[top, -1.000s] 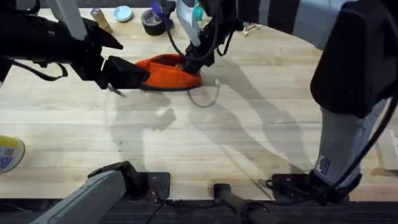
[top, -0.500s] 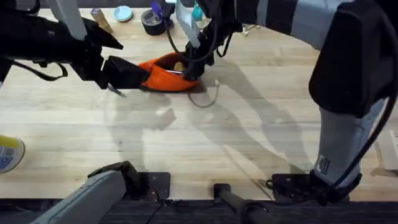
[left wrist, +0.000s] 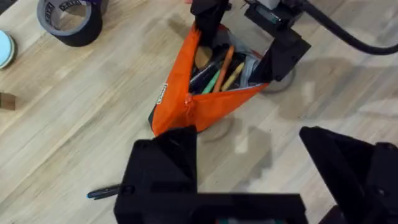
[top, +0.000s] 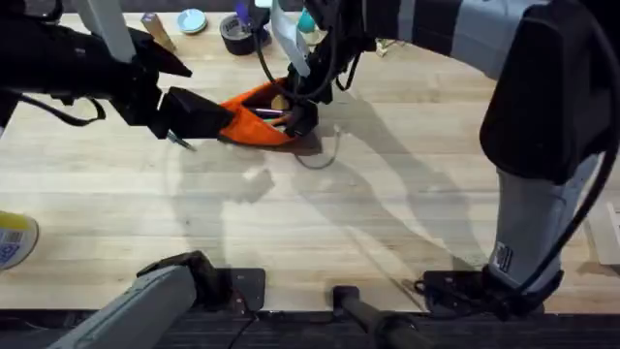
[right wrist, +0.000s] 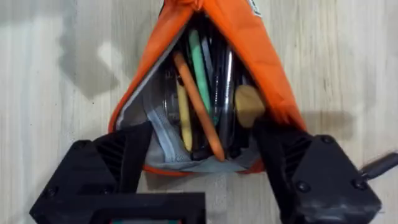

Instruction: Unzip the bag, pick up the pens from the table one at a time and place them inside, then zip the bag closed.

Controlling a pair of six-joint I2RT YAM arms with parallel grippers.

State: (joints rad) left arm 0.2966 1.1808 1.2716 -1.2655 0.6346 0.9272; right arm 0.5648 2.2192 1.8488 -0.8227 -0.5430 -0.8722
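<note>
One arm is working the bag [top: 254, 120] at the far middle of the worktop [top: 320, 228]. It is standing on its base with the zipper open and the mouth gaping in a wedge, and orange, green and yellow sticks are showing against the dark lining. The right gripper [right wrist: 199, 149] is straddling the wide end, fingers [right wrist: 118, 165] well apart, one at each lip and clamping nothing. The left gripper [left wrist: 245, 140] is held well above the table with fingers spread too, clear of the pouch. I am judging the pouch as light, soft and floppy: it will slide or fold if pushed, so I am taking it by the seamed end or the zipper tab, not the slack cloth. One pen [left wrist: 102, 193] is lying loose on the wood near the left gripper; thin, stiff and prone to roll, it is best pinched across its middle. Open wood is lying on the near side, while a tape roll [top: 237, 34] is crowding the far edge.
</note>
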